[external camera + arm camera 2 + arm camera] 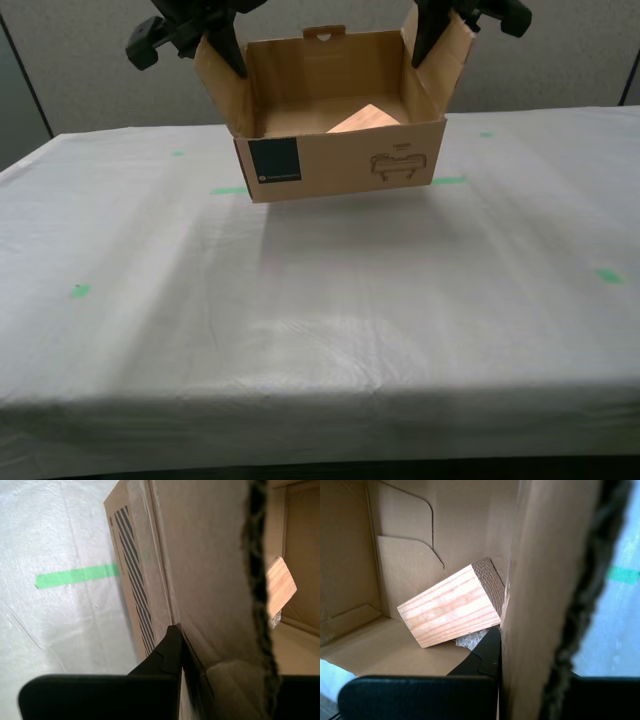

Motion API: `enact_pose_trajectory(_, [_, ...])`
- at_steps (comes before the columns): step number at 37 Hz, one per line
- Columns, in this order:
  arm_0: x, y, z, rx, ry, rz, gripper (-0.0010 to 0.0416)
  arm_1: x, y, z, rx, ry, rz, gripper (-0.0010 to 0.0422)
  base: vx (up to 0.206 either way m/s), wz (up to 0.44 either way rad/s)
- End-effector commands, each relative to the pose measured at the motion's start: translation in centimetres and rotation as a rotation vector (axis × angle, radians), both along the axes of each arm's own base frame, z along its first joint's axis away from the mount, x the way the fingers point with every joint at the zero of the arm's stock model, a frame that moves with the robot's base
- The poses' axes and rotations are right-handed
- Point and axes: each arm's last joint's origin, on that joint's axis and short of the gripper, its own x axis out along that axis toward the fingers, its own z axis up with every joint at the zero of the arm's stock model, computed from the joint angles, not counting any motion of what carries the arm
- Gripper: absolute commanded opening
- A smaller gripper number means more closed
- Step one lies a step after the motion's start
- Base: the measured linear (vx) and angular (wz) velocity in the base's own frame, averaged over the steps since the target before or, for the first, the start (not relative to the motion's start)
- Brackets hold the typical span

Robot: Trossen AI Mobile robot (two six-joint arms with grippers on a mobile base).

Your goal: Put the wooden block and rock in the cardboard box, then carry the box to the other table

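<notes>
Item: brown corrugated cardboard box (345,160), held above the white-cloth worktop (320,300) toward its far edge. Our first end effector (501,645) and second end effector (181,645) each pinched a side flap. Contents: tan wooden block (451,611) leaning over grey speckled rock (471,640). Risk, we judged: flaps tearing or slipping, dropping the box.

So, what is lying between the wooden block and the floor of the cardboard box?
The rock: the first wrist view shows it under the wooden block, propping it off the cardboard box floor.

Grey panel wall (560,60) behind, with a dark vertical seam (25,75).
</notes>
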Motion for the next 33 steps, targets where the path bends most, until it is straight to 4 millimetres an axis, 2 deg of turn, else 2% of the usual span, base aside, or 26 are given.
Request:
enact_pose_trajectory(1, [1.3, 0.7, -1.1, 0.012, 0.038, 0.010, -0.0001, 1.5, -0.8, -0.6, 0.000, 0.041, -0.034, -0.0001, 0.000, 0.000])
enact_pose_trajectory(9, [2.7, 1.2, -2.4, -0.012, 0.081, 0.000, -0.0001, 3.7, -1.2, -0.2, 0.082, 0.011, -0.056, -0.0001, 0.000, 0.000])
enact_pose_trajectory(17, [3.4, -0.1, -2.1, -0.039, 0.059, -0.060, -0.0001, 5.4, -1.5, -1.4, 0.095, 0.027, -0.048, -0.0001, 0.000, 0.000])
enact_pose_trajectory(21, [3.4, -0.4, -2.1, -0.036, 0.070, -0.082, -0.0001, 5.6, -1.6, -2.6, 0.111, 0.071, -0.049, -0.0001, 0.000, 0.000])
enact_pose_trajectory(33, [3.3, -0.5, -2.6, -0.036, 0.097, -0.108, -0.0001, 5.4, -1.6, -2.7, 0.117, 0.085, -0.051, -0.0001, 0.000, 0.000])
